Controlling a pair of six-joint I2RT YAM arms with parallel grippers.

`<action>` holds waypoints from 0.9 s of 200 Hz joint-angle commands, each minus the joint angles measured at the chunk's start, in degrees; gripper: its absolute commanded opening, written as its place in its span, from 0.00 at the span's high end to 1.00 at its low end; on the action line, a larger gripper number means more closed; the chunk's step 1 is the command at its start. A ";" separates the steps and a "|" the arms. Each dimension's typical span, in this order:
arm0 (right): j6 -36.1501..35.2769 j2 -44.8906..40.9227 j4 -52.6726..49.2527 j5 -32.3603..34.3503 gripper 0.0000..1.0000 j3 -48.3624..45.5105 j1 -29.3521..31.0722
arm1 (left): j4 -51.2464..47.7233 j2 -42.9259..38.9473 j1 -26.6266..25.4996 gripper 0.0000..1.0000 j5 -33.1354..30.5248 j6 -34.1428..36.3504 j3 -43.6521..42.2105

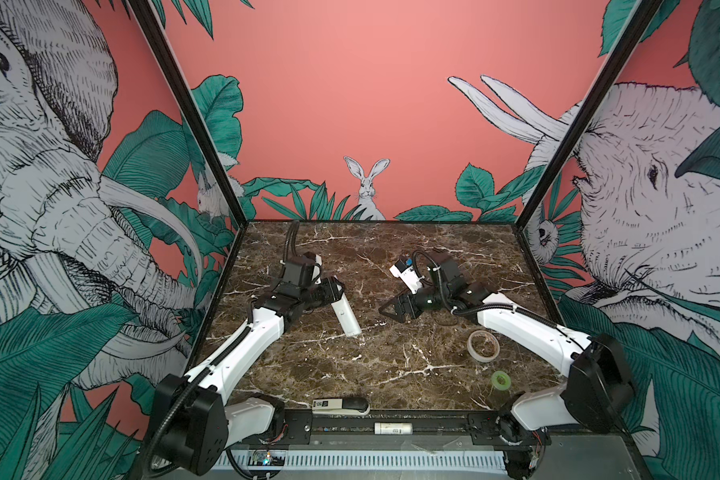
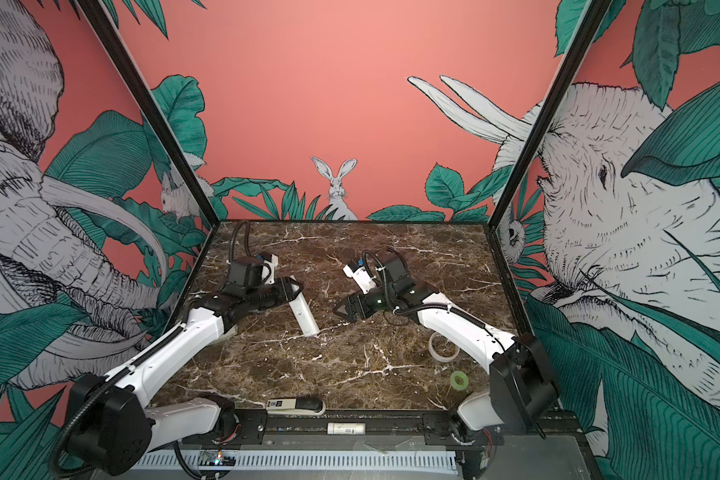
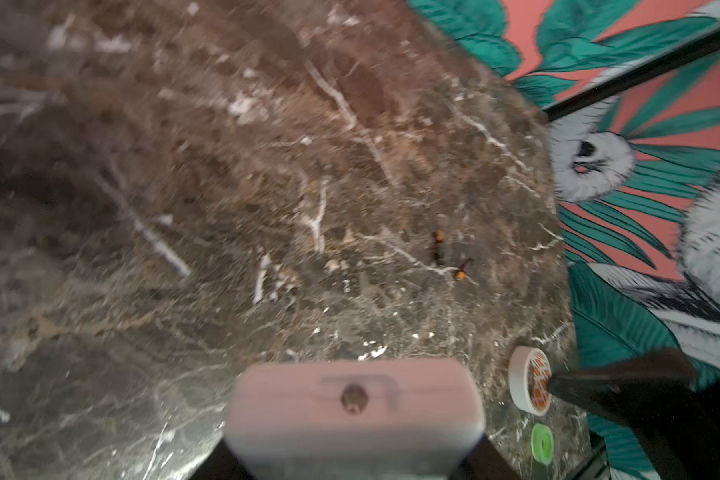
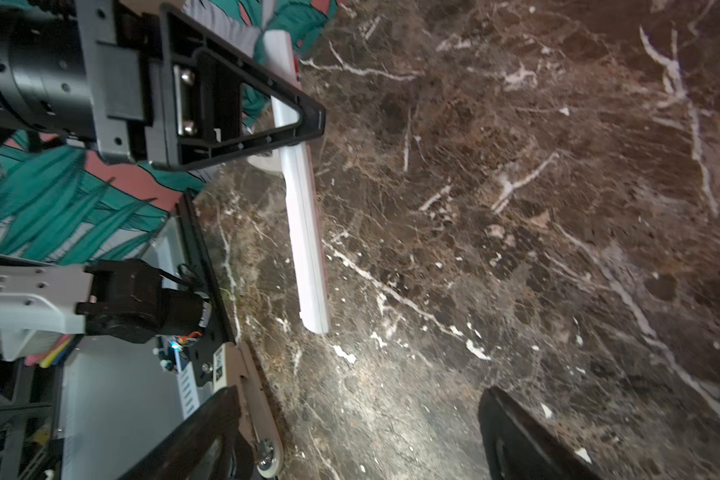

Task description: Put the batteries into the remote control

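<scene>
Closest to the camera, a white labelled tube [image 1: 393, 428] lay on the front rail, with a white-and-black stapler [image 1: 341, 405] just behind it at the edge of the marble tabletop [image 1: 391, 374]. Farther in, on the right, sat a green tape roll [image 1: 501, 380] and then a masking-tape roll [image 1: 483, 345] beside the right arm. Mid-table, the left gripper [image 1: 336, 296] was clenched on one end of the remote control [image 1: 346, 318]. The remote sloped down from the jaws with a plain white face up, and whether its free end touched the marble could not be told. The right gripper [image 1: 393, 314] hung near it, jaws spread wide and empty. The batteries [image 3: 438, 248] showed only in the left wrist view: two small dark cylinders with orange ends, close together on the marble beyond the remote's tip and well apart from it. The likeliest trouble lay there. The cylinders were round, slim and poorly set off from the stone. A wide jaw coming down on one could nudge its neighbour and send it rolling, or close on bare marble. Gripped at one end only, the long remote would probably pivot or slip once a battery was pressed into it. Whether its compartment was uncovered could not be seen, and a battery seated the wrong way round would also spoil the job.
</scene>
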 commanded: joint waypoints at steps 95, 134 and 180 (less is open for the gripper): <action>-0.78 10.80 5.05 16.58 0.10 -2.84 13.92 | -0.72 10.11 -3.90 1.00 -16.79 -27.47 -3.74; -2.09 16.70 7.61 22.25 0.09 -0.24 18.11 | 0.82 13.50 -3.95 1.00 -14.56 -28.37 -3.56; -4.74 23.42 9.54 30.34 0.09 4.07 22.13 | -0.43 13.02 -4.00 1.00 -14.77 -28.17 -3.52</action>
